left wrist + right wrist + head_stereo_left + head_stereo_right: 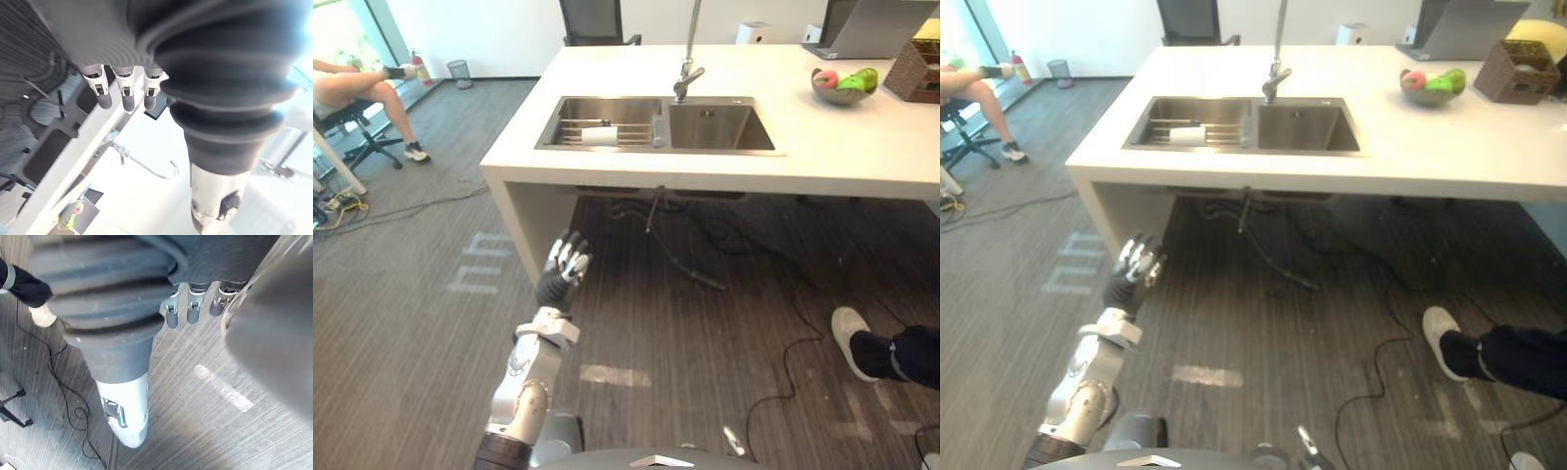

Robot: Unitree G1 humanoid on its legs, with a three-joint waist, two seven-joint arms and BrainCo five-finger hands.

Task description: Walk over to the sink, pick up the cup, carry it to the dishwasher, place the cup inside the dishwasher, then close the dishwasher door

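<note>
Head views: one double sink [710, 145] with two basins, set in a white counter [862, 157], and one faucet [685, 70] behind the divider. One white cup [600, 135] lies on its side on the wire rack [576, 129] in the left basin. Its long axis runs left to right, along the counter's front edge. At this range I cannot tell which end is the mouth. One fruit bowl [841, 86] sits on the counter to the right, well apart from the sink.

My left hand [566, 264] hangs below the counter's near corner, fingers straight and loosely spread, holding nothing. The left wrist view adds the faucet seen from underneath.

The right wrist view gives my right hand [189, 312] over grey flooring [210, 396], fingers relaxed, empty.
</note>
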